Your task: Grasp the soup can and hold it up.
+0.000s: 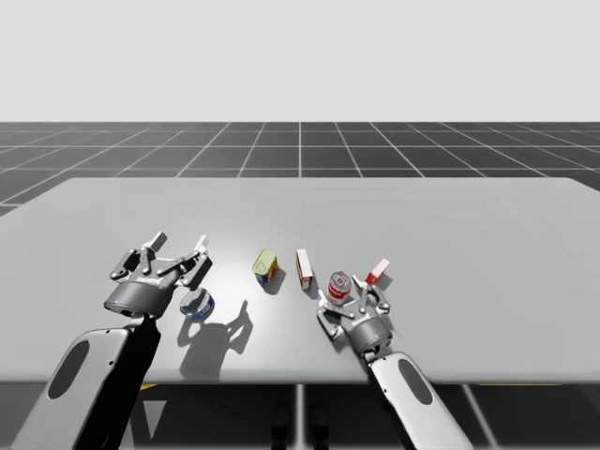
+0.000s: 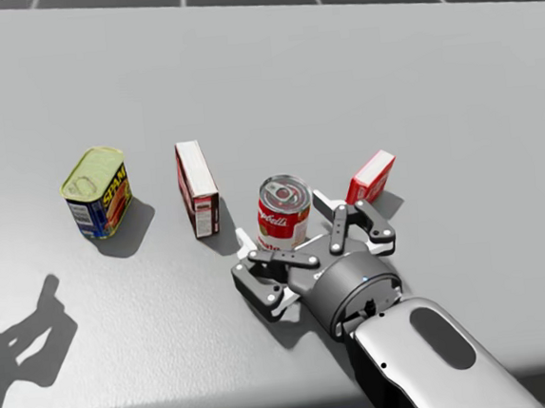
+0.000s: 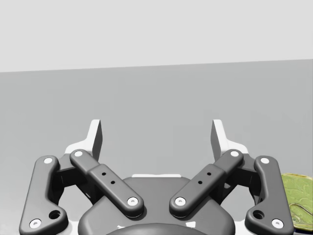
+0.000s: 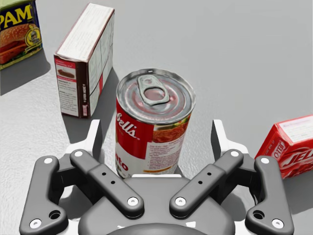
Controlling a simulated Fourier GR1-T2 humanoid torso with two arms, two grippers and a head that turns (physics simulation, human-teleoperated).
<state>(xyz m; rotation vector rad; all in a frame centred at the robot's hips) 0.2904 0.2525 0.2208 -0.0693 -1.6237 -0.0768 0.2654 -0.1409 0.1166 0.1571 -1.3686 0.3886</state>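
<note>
Soup can [image 1: 339,284] stands upright on the table [image 1: 450,244] in the high view, my right hand [image 1: 344,294] set around it and my left hand [image 1: 178,244] spread wide, well apart. Head view: the can is not yet lifted. Left wrist view: nothing sits between those fingers. Right wrist view: the released fingers flank the can with gaps on both sides, so I judge that closing and raising are left.

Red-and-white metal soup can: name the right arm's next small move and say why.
Probably close the right tool on the red-and-white cylindrical metal soup can. The can stands upright between the tool's open fingers, near the palm, with a gap on each side, so nothing grips it yet. Lifting should come only after that.
</note>
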